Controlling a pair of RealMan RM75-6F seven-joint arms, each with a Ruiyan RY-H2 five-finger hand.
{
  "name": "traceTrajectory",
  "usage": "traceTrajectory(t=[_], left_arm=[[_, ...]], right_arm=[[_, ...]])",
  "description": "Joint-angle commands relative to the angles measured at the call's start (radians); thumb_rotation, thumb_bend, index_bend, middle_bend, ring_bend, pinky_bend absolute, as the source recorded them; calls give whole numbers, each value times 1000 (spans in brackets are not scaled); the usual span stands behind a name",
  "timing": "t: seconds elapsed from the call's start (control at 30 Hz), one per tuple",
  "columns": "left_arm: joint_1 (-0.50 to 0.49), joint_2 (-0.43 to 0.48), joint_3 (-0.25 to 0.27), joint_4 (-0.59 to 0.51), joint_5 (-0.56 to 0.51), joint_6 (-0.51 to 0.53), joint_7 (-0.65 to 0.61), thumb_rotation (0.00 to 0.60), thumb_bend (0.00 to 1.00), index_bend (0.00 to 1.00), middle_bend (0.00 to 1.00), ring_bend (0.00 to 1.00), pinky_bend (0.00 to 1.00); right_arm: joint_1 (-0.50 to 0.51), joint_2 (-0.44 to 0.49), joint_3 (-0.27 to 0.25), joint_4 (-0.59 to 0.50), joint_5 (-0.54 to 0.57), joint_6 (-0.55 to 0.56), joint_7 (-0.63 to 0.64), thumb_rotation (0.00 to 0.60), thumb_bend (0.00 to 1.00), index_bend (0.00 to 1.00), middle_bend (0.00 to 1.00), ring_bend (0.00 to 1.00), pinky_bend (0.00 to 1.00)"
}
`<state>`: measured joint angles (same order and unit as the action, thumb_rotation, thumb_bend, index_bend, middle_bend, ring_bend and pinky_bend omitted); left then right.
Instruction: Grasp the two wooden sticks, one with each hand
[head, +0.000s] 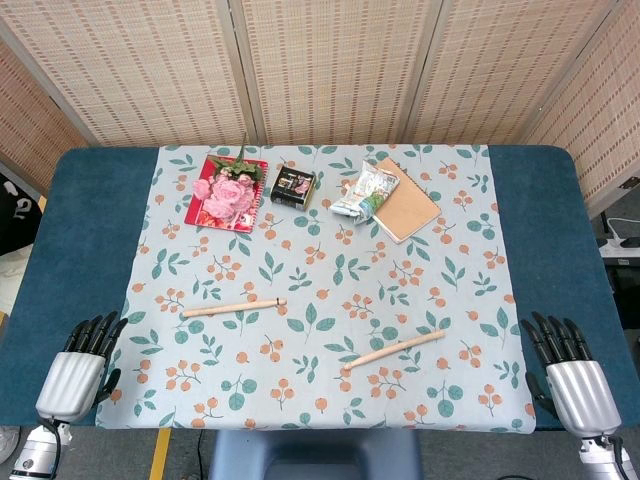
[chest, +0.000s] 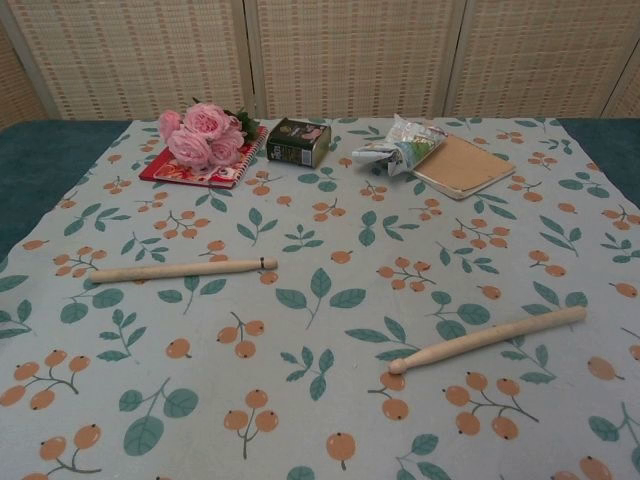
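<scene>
I see the two pale wooden sticks lying flat on the leaf-and-berry patterned tablecloth (head: 330, 260), well apart from each other. The left tapered wooden stick (head: 233, 307) lies almost level, its thicker end towards my left; in the chest view it (chest: 182, 269) carries a thin dark ring near its right end. The right tapered wooden stick (head: 393, 349) lies at a slant, with its rounded near end lower and its far end rising to the right, which the chest view (chest: 487, 339) shows as well.

My left hand (head: 80, 368) hovers at the near left edge, above the dark blue table cover (head: 90, 250), fingers stretched forward and slightly apart, holding nothing and not touching its stick. My right hand (head: 570, 372) hovers above the near right edge in the same way, fingers extended and empty, also clear of its stick.

At the far side lie a red notebook (head: 222, 210) with pink roses (head: 228, 193) on it, a small dark tin (head: 292, 185), a crumpled snack packet (head: 365, 193) and a brown kraft notebook (head: 405, 200)
</scene>
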<state>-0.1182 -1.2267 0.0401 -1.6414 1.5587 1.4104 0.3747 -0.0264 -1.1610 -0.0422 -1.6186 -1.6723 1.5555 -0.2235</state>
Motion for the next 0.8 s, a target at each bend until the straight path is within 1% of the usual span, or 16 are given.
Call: traceTrajectory(t=[0.03,0.1,0.2,0.33,0.37,0.47,0.57,0.67,0.8], left_arm=[[-8,-15,4,12,25,0,-16,600,416,0,5,55,125],[-20,-44,4,42,51,-3,-42,600,416,0,23,54,127],[-45,-119,-13,126,85,1,-68,600,415,0,53,50,129],[-87,-244,-73,236,78,6,-100,600,428,27,118,46,127],[-103,-276,-90,263,73,1,-104,600,436,47,149,54,127],[-139,-333,-115,310,54,-34,-74,600,441,80,206,86,127],[-177,-391,-133,360,39,-71,-43,600,440,106,238,117,99],[-216,-442,-151,421,24,-106,-28,600,438,133,253,161,86],[-259,-493,-170,498,3,-142,-13,600,435,165,253,169,85]], right_arm=[[-1,-4,-4,2,-6,0,-9,600,371,0,4,0,0],[-2,-7,-6,1,-8,-2,-15,600,371,0,4,0,0],[-1,-13,-7,-1,-18,1,-18,600,370,0,4,0,0],[6,-19,-4,-8,-25,-3,-30,600,370,0,4,0,0],[11,-22,-1,-11,-22,-12,-40,600,371,0,4,0,0],[23,-32,6,-18,-14,-33,-62,600,370,0,4,0,0],[33,-45,12,-25,-9,-48,-80,600,369,0,4,0,0],[37,-52,14,-32,-9,-50,-94,600,365,0,4,0,0],[38,-54,14,-38,-10,-51,-115,600,362,0,4,0,0]])
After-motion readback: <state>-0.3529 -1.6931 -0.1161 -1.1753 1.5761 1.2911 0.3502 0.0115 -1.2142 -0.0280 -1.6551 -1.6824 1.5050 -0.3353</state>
